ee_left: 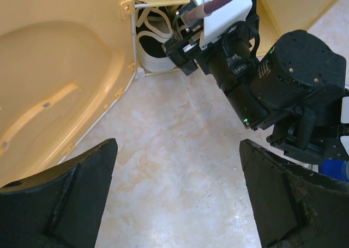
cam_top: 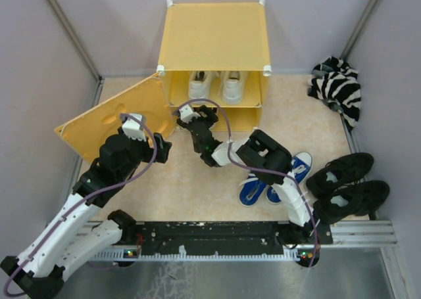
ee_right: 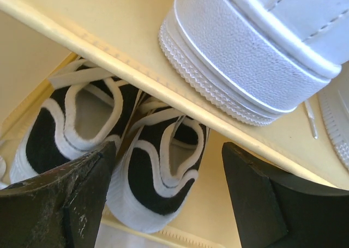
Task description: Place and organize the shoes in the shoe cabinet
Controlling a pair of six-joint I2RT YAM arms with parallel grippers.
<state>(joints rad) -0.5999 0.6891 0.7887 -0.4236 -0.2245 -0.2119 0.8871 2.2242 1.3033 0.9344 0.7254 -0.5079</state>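
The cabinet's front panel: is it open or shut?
Open: the front panel stands swung out leftward; white shoes show inside the shoe cabinet.

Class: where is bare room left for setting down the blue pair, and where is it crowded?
Bare: the lower compartment right of the black-and-white shoes; the floor between cabinet and striped cloth. Crowded: the upper shelf, holding white shoes; the floor's right edge, black shoes.

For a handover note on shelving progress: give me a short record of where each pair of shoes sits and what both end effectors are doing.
white sneakers: side by side on upper shelf of shoe cabinet
black-and-white sneakers: lower compartment
blue sneakers: on the floor, not yet stowed
cabinet door: swung open to the left
left end effector: open, empty, beside the door
right end effector: open, empty, at the lower compartment
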